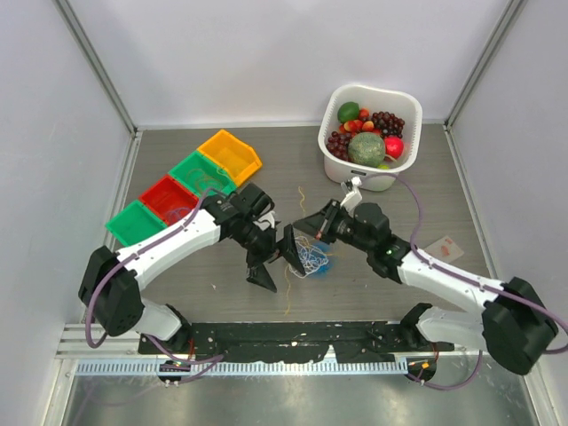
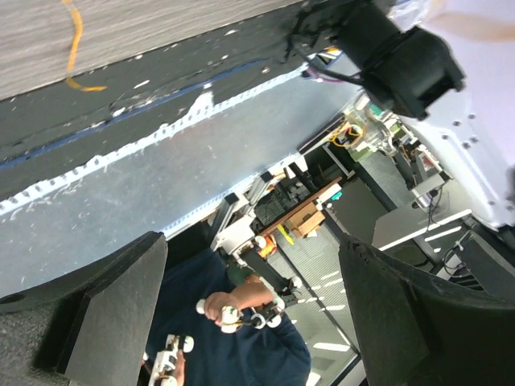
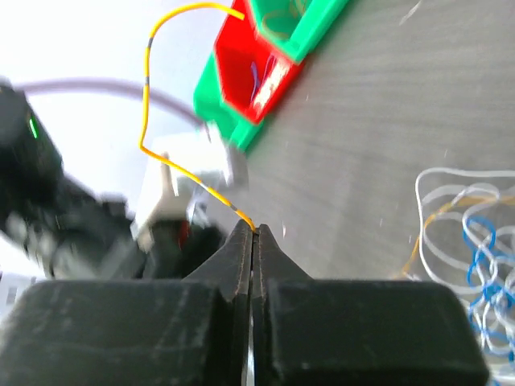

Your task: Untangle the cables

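The cables (image 1: 311, 259) lie in one loose bunch of white and blue loops at the middle of the desk (image 1: 426, 186). The right claw (image 3: 253, 235), just beside the bunch on its far side, is pinched tight on one yellow strand (image 3: 149, 112). A second yellow strand (image 2: 74, 48) lies alone toward the near edge. The left claw (image 1: 277, 259) gapes wide, holding nothing, at the bunch's left. Four bins (image 1: 169, 197) run toward the far left corner: two green, one red, one yellow. One white basket (image 1: 342, 169) of fruit sits at the far right corner.
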Robot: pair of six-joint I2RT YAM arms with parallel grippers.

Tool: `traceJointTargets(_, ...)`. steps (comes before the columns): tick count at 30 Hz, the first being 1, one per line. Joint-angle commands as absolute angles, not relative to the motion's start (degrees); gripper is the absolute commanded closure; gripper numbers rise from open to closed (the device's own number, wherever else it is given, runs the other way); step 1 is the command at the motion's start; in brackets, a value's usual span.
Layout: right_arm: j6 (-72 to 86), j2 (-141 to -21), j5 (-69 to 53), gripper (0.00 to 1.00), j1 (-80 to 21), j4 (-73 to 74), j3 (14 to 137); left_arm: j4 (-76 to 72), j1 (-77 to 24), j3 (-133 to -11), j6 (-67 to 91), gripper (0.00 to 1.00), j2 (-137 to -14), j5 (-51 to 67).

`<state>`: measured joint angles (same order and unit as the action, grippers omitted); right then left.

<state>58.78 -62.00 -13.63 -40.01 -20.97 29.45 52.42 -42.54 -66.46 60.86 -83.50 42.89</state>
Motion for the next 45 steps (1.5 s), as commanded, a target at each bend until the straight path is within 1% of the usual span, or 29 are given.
traceJointTargets(1, 54.1, -66.6, -0.5, 0.99, -38.3, -20.9, 42.7, 53.3, -44.2, -61.5, 62.8, 0.09, -79.7, 41.9)
traceJointTargets(2, 50.1, -68.5, 1.8, 0.99, -38.0, -13.1, 45.0, 54.2, -44.2, -60.8, 62.1, 0.09, -79.1, 41.2)
traceJointTargets(3, 48.1, -69.5, 3.4, 0.99, -36.8, -9.4, 50.2, 55.4, -44.3, -61.1, 60.9, 0.10, -78.2, 39.5)
traceJointTargets(4, 44.2, -71.1, 3.3, 0.99, -36.3, -2.9, 52.4, 56.9, -44.3, -62.2, 59.2, 0.10, -77.2, 36.3)
traceJointTargets(5, 41.9, -71.8, 2.0, 0.99, -35.7, -0.4, 56.6, 58.5, -44.3, -64.0, 57.2, 0.10, -76.2, 33.0)
traceJointTargets(7, 36.8, -71.4, 0.9, 1.00, -35.4, 10.3, 61.7, 57.8, -45.6, -69.8, 52.6, 0.11, -73.9, 23.3)
traceJointTargets(8, 36.4, -70.8, -1.8, 0.99, -35.4, 12.1, 64.6, 55.7, -46.7, -71.9, 50.1, 0.11, -71.9, 19.6)
traceJointTargets(9, 36.7, -69.3, -2.0, 0.99, -35.4, 15.4, 65.8, 52.2, -47.9, -72.7, 48.3, 0.11, -70.3, 15.9)
traceJointTargets(11, 39.4, -66.7, -1.5, 0.99, -35.2, 18.6, 70.9, 38.7, -49.7, -71.3, 46.2, 0.10, -66.8, 11.4)
traceJointTargets(14, 45.5, -63.9, -0.7, 0.99, -34.9, 21.2, 76.7, 14.9, -51.8, -64.7, 45.3, 0.10, -62.9, 9.3)
traceJointTargets(16, 52.0, -64.0, -1.5, 0.99, -34.8, 21.7, 80.8, 5.5, -52.9, -64.2, 43.3, 0.11, -63.8, 8.1)
traceJointTargets(17, 53.2, -64.1, -2.0, 0.99, -34.8, 21.7, 83.6, 3.6, -53.6, -65.6, 41.0, 0.13, -65.2, 8.2)
traceJointTargets(19, 56.9, -64.7, -2.4, 0.99, -34.8, 21.8, 87.3, 2.9, -55.6, -69.8, 34.3, 0.16, -68.4, 7.3)
traceJointTargets(21, 59.7, -65.2, -2.0, 0.99, -34.8, 22.1, 90.2, 2.8, -58.2, -74.2, 26.7, 0.17, -71.6, 6.2)
traceJointTargets(23, 62.2, -65.5, -1.1, 0.99, -34.7, 22.1, 91.8, 2.9, -58.9, -77.2, 23.7, 0.18, -73.8, 4.3)
traceJointTargets(25, 64.5, -65.5, -0.6, 0.99, -34.7, 21.9, 92.5, 0.8, -59.2, -78.3, 21.5, 0.19, -75.1, 2.6)
traceJointTargets(27, 67.0, -65.5, -0.9, 0.99, -34.7, 21.4, 92.4, -1.1, -59.4, -78.7, 20.0, 0.23, -75.5, -2.6)
traceJointTargets(29, 68.6, -65.5, -1.4, 0.99, -34.7, 20.0, 92.0, -2.5, -59.4, -78.3, 18.2, 0.24, -75.4, -5.4)
traceJointTargets(31, 70.0, -65.5, -1.8, 0.99, -34.7, 19.3, 91.8, -3.4, -59.3, -78.0, 17.3, 0.31, -75.5, -7.0)
traceJointTargets(33, 71.2, -65.5, -2.1, 0.99, -34.7, 18.6, 91.8, -3.2, -59.4, -78.6, 16.7, 0.35, -75.8, -6.7)
traceJointTargets(35, 71.9, -65.2, -1.6, 0.99, -34.7, 18.7, 91.7, -3.6, -59.4, -79.1, 16.6, 0.36, -76.0, -3.8)
traceJointTargets(39, 72.6, -65.1, -1.0, 0.99, -34.7, 17.8, 91.7, -6.8, -59.4, -78.7, 19.0, 0.28, -76.6, 6.5)
traceJointTargets(40, 72.6, -65.2, -0.9, 0.99, -34.6, 17.3, 91.8, -7.9, -59.3, -78.4, 19.3, 0.22, -76.7, 8.7)
traceJointTargets(41, 72.7, -65.2, -0.7, 0.99, -34.7, 17.2, 92.1, -8.5, -59.4, -78.3, 20.0, 0.14, -77.1, 9.8)
traceJointTargets(42, 73.0, -65.6, -0.9, 0.99, -34.6, 17.1, 92.4, -9.1, -59.3, -78.4, 20.3, 0.09, -77.4, 11.0)
traceJointTargets(43, 73.1, -65.9, -1.2, 0.99, -34.7, 17.1, 93.1, -9.3, -59.3, -78.7, 20.1, 0.07, -77.8, 11.4)
traceJointTargets(45, 73.7, -66.2, -2.2, 0.99, -34.6, 17.0, 93.6, -8.1, -59.3, -80.3, 20.0, 0.09, -78.9, 9.2)
